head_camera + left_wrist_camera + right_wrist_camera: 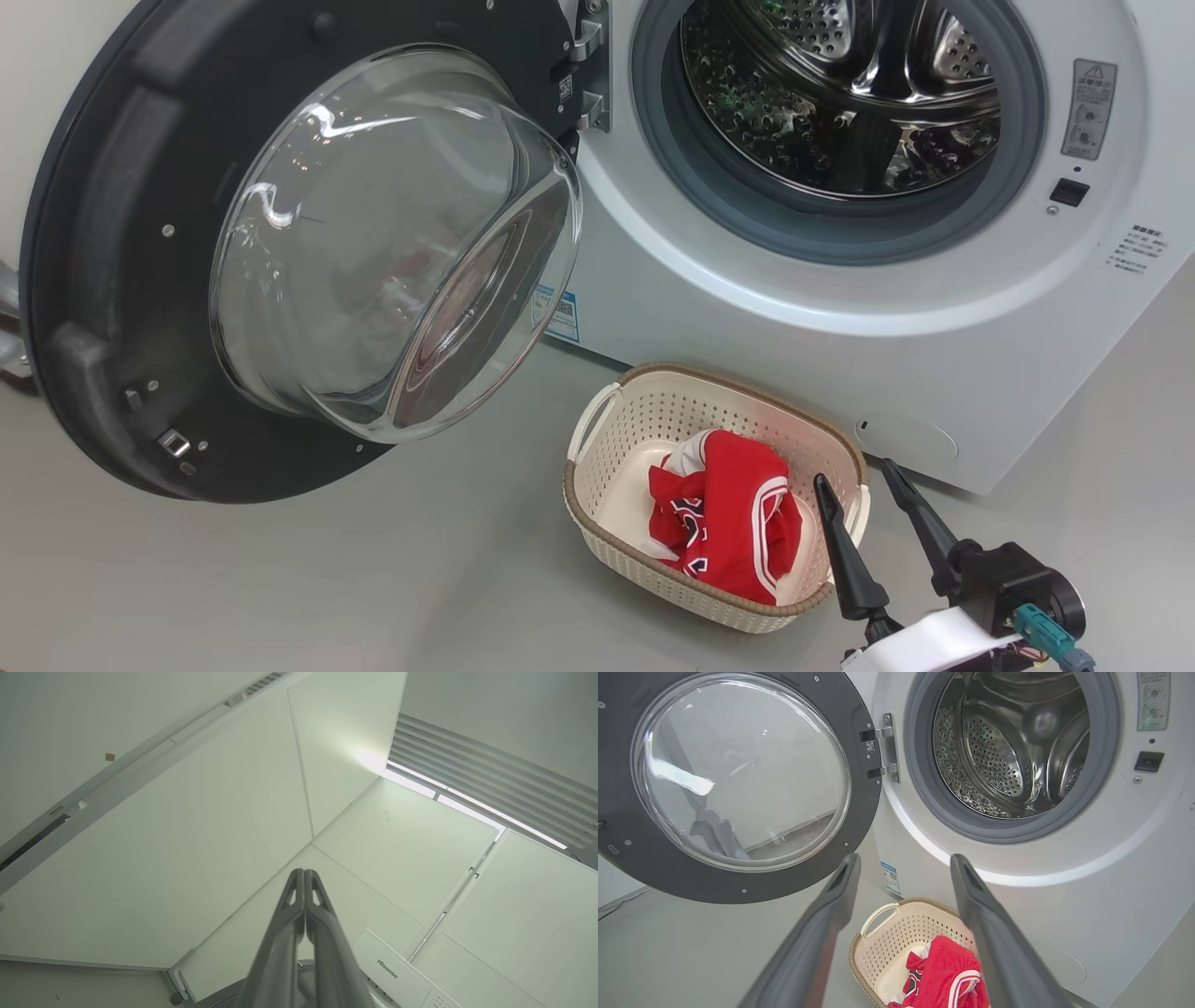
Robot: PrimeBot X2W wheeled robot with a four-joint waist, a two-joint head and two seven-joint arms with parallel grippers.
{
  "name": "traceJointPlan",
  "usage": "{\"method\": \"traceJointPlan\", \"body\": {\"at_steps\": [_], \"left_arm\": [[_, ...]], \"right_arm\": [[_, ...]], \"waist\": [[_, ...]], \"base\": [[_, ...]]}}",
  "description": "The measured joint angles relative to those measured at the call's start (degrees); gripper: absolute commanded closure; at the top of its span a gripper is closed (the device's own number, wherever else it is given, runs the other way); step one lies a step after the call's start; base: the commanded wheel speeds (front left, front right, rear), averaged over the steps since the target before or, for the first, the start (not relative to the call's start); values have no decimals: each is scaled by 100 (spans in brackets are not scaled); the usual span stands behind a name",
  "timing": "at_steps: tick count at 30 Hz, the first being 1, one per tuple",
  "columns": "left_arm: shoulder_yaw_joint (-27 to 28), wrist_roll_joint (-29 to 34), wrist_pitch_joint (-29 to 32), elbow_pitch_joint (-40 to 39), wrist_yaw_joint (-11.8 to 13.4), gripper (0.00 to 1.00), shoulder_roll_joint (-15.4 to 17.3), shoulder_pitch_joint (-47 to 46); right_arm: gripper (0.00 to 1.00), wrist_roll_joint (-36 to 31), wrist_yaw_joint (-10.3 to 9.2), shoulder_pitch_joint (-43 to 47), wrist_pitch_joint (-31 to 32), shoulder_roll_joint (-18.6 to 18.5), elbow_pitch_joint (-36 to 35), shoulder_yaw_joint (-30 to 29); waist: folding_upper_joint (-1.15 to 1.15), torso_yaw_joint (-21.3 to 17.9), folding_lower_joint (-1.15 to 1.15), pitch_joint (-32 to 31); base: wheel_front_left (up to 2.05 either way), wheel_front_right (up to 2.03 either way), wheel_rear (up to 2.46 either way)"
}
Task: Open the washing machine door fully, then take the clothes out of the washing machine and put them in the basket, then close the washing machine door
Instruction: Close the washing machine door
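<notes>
The washing machine door (280,252) (733,779) stands swung wide open to the left of the washing machine (840,280) (1017,868), whose steel drum (840,93) (1008,751) looks bare inside. The red clothes (724,527) (943,980) lie bundled in the cream basket (607,439) (887,952) on the floor in front of the machine. My right gripper (854,478) (903,861) hangs open and holds nothing, just right of and above the basket. My left gripper (304,872) is shut with nothing in it, pointing up at white wall panels.
Grey floor (373,579) spreads left of and in front of the basket. The open door overhangs the floor at the left. A door latch socket (1069,192) and warning labels (1089,107) sit on the machine's front at the right.
</notes>
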Motion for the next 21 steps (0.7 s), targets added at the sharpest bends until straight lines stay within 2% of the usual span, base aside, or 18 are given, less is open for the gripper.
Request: {"method": "traceJointPlan", "body": {"at_steps": [5,9,15,21], "left_arm": [[428,-634,287,583,152,100,296,-230],[548,-1043,631,1152,286,100,516,-376],[366,-1550,1259,1974,474,100,728,-558],[253,-1742,1771,2598,587,100,945,-636]], "right_arm": [[0,-9,3,-27,0,-21,2,0],[0,-27,51,-28,0,-33,2,11],[0,-51,52,-66,0,-115,7,22],[0,-60,103,-142,0,-119,25,112]], "waist": [[0,2,0,39],[0,-5,0,81],[0,-27,0,158],[0,-87,0,201]], "base": [[0,0,0],[0,0,0],[0,0,0],[0,0,0]]}}
